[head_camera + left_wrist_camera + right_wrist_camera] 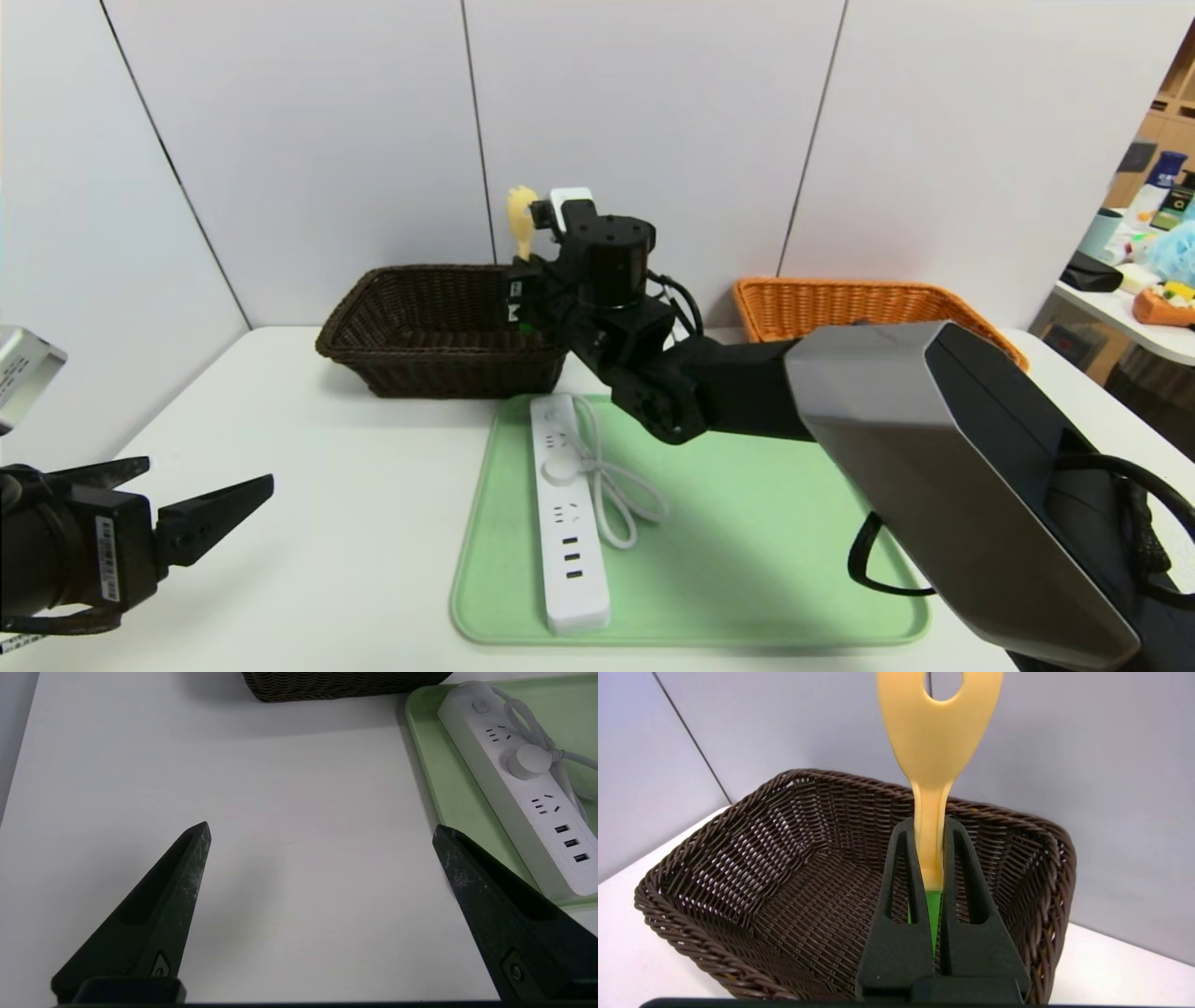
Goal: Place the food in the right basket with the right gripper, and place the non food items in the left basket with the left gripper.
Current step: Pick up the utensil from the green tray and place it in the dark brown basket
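Two baskets at the back of the white table (308, 523): dark brown left basket (420, 329) near the wall, orange right basket (840, 308) partly hidden behind the right arm. Between them and nearer the robot, a green tray (747, 551) carrying a white power strip (566, 523), lying lengthwise along the tray's left side with its looped white cord (611, 485) just beside it and the round plug resting on the strip's top.

Reaching across from the right, the right gripper (930, 833) above the right-hand end of the left basket, fingers pressed tight on a pasta spoon (934, 751). Spoon upright, yellow head with its hole pointing up against the wall panels, green handle running down between the closed fingers. Seen from the head view, yellow head (521, 219) poking up above the gripper's black body. Below it, bare woven floor in the part of the left basket in view.

Low at the near left corner of the table, the left gripper (322, 833), fingers spread wide with nothing between them, hovering over bare tabletop, just left of the tray's edge and well short of the left basket.

No sign of the cake slice in any view.
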Robot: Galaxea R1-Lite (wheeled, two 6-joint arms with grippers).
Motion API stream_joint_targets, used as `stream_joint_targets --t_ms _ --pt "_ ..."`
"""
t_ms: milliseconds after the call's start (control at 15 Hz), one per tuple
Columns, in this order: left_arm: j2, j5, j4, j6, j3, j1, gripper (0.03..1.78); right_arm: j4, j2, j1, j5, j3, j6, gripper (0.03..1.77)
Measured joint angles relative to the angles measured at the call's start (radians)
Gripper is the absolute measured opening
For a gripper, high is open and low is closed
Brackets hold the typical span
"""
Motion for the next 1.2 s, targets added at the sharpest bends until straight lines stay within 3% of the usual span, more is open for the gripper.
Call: stream_joint_targets --t_ms 667,933,1200 --pt "0.010 -0.001 -0.005 0.001 -0.006 0.000 1.69 0.003 0.054 -0.002 0.001 0.002 -0.021 0.11" --pt "0.011 -0.001 -0.005 0.001 -0.004 0.000 1.69 0.000 0.064 -0.003 -0.001 0.000 -0.016 0.75" --pt "0.012 -0.003 -0.005 0.001 -0.003 0.000 1.69 0.000 0.064 -0.003 -0.004 0.000 -0.017 1.13"
